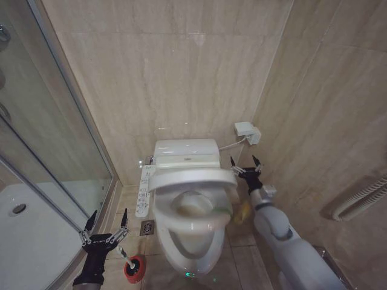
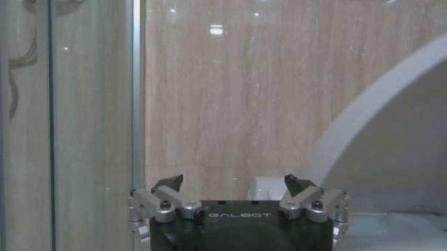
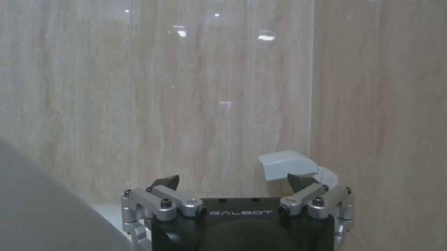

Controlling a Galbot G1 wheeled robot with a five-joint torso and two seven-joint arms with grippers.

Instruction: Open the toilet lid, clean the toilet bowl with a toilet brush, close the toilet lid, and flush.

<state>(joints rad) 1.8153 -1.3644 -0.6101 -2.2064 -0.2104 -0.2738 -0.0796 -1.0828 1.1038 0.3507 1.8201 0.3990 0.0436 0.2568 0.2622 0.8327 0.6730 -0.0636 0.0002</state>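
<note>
The toilet lid (image 1: pixel 192 177) is raised partway, tilted over the toilet bowl (image 1: pixel 192 208), whose inside shows a brownish-yellow stain. A green-and-yellow strap (image 1: pixel 242 210) hangs at the lid's right side. My right gripper (image 1: pixel 247 164) is open just right of the lid's rear corner, holding nothing; its wrist view shows the open gripper (image 3: pixel 234 184). My left gripper (image 1: pixel 107 225) is open low on the left, above the toilet brush (image 1: pixel 133 269) standing in its red base on the floor. In the left wrist view that open gripper (image 2: pixel 234 184) faces the wall, with the lid's curved edge (image 2: pixel 363 115) beside it.
A glass shower door (image 1: pixel 57 139) and white shower tray (image 1: pixel 30 241) close off the left. The button panel (image 1: pixel 144 193) runs along the bowl's left side, with a floor drain (image 1: pixel 147 227) next to it. A white wall box (image 1: pixel 248 132) and a ribbed hose (image 1: pixel 360 196) are on the right wall.
</note>
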